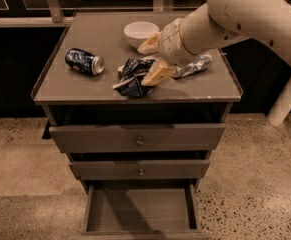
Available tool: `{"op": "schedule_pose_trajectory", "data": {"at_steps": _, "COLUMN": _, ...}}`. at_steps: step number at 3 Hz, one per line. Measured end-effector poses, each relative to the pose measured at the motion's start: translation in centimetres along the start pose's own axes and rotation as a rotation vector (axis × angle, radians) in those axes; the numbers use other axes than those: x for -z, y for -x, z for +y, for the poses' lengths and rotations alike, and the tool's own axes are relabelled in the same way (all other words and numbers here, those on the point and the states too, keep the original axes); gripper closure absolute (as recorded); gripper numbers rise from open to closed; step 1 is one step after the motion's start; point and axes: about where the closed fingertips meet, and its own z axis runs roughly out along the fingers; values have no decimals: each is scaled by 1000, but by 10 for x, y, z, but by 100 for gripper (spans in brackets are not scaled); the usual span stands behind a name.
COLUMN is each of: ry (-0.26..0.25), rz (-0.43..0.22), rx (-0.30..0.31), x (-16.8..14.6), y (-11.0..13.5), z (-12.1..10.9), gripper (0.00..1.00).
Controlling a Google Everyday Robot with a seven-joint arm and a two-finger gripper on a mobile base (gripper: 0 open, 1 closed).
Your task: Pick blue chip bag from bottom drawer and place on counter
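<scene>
The small crumpled dark navy foil chip bag with white edges lies on the flat grey-brown counter that tops the drawer cabinet, near the middle of its front half. The cream two-finger gripper hangs just to the bag's right with its tan fingers spread wide apart. The lower finger rests at the bag's right edge and the upper one points towards a small white round bowl further back, so the bag is let go rather than clamped. The thick cream robot arm reaches in from the upper right. A dark blue soda can lies on its side well to the left of the bag, and a crushed silver can lies on the right, partly behind the wrist. Below, two shallow grey-brown drawers with round knobs stand slightly ajar, and the deep grey-brown bottom drawer is pulled far out, its flat floor showing.
</scene>
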Motion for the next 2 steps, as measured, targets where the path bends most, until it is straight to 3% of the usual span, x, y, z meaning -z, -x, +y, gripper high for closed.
{"op": "schedule_pose_trajectory", "data": {"at_steps": 1, "ry": 0, "rz": 0, "rx": 0, "x": 0, "y": 0, "z": 0, "gripper": 0}}
{"op": "schedule_pose_trajectory", "data": {"at_steps": 2, "ry": 0, "rz": 0, "rx": 0, "x": 0, "y": 0, "z": 0, "gripper": 0}}
